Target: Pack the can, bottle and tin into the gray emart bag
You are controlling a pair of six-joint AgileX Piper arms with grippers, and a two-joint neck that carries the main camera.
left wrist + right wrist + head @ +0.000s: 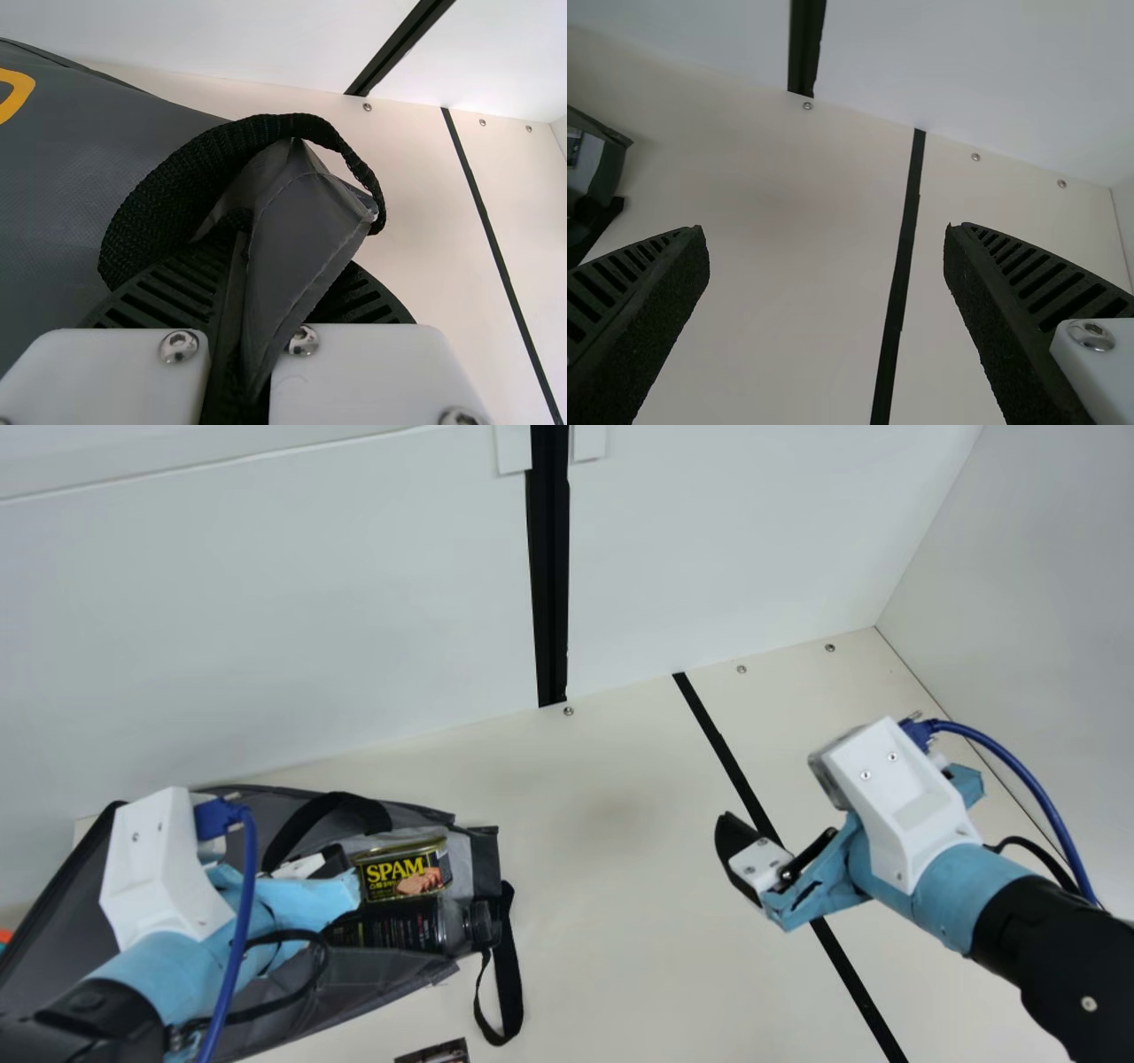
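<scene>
Inside the gray emart bag (359,979), the tin (404,871) lies just beside the bottle (412,928); the left hand (335,861) pinches the bag's fabric, the right hand (776,828) hangs wide open and empty above the surface (620,921).

Robot lab: white wall panels (310,620) behind a cream table (611,886), cabled robot arms (939,890) over it, screws (568,711) along its back edge

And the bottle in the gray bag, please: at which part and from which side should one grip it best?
The bottle is probably best gripped by its cap, with the right gripper coming from the gray bag's mouth side: it lies on its side, cap toward the opening, while the tin lies close alongside.
</scene>
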